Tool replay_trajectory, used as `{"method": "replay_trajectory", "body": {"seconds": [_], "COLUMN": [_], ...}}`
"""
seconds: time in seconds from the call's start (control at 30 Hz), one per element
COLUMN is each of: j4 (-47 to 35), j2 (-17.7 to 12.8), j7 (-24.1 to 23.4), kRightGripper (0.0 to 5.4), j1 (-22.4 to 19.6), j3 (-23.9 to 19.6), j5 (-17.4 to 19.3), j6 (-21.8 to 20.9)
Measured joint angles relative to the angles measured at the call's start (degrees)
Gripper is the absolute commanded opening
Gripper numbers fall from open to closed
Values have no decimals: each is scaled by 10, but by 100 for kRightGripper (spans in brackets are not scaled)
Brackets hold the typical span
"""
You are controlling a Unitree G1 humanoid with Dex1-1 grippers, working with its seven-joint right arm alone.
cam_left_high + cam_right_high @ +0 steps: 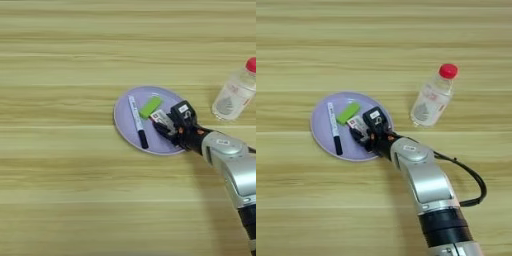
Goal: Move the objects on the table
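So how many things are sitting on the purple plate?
3. On the plate: the marker lies toward the left, the green block near the top, and the packet on the right, at the gripper. The gripper might hide something.
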Motion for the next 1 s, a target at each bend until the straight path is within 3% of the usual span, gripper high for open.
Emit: {"method": "replay_trajectory", "body": {"seconds": [0.63,0.8,1.0], "j4": [-58,-87,-169], "j2": [31,35,25], "j7": [-48,-54,-72], "kRightGripper": [210,210,210], "j1": [3,-8,-42], "j3": [-45,-54,-102], "j5": [21,28,43], "j6": [19,28,50]}}
